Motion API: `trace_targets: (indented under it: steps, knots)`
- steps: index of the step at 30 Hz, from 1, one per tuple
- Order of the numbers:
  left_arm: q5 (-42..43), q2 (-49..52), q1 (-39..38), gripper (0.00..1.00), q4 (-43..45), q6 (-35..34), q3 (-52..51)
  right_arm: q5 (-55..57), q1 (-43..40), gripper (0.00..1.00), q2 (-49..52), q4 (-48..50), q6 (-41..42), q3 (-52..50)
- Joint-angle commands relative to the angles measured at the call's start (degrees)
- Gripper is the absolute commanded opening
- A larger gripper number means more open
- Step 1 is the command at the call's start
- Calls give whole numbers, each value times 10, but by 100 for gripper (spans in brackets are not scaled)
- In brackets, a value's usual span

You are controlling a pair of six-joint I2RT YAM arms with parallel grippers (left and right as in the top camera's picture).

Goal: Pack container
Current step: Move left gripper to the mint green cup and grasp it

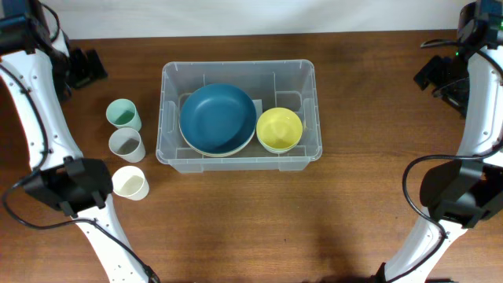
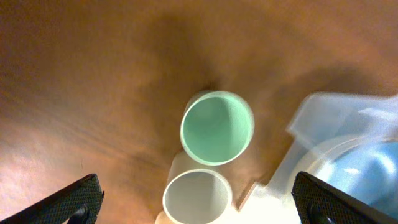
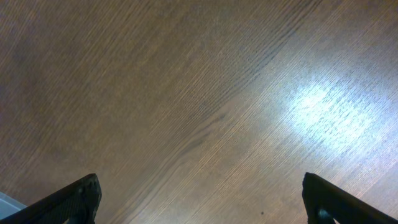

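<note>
The container [image 1: 171, 94], a large clear bin, stands at mid table. Inside it lie a blue bowl [image 1: 218, 118] and a yellow bowl [image 1: 279, 128]. Left of it stand a green cup [image 1: 122, 114], a grey cup [image 1: 126, 144] and a cream cup [image 1: 130, 182]. My left gripper [image 1: 77, 189] hangs open high above the cups. In the left wrist view the open jaws [image 2: 198, 202] frame the grey cup [image 2: 198, 198], with the green cup [image 2: 217, 127] beyond and the container's corner [image 2: 323, 124] to the right. My right gripper [image 1: 456, 192] [image 3: 199, 199] is open and empty over bare wood.
The wooden table [image 1: 259, 228] runs to a white wall at the back. Black grippers and wrist joints hang at the far left and far right.
</note>
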Motion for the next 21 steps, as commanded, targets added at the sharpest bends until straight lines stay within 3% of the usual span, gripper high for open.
trace_targets:
  steps: [1,7,21]
  knots:
    - [-24,0,15,99,2,14,-65,1,0,99,3,0,5,-2]
    - [-27,0,16,100,46,60,-139,1,0,99,3,0,5,-2]
    - [-28,11,16,99,151,65,-236,1,-1,99,3,0,5,-2]
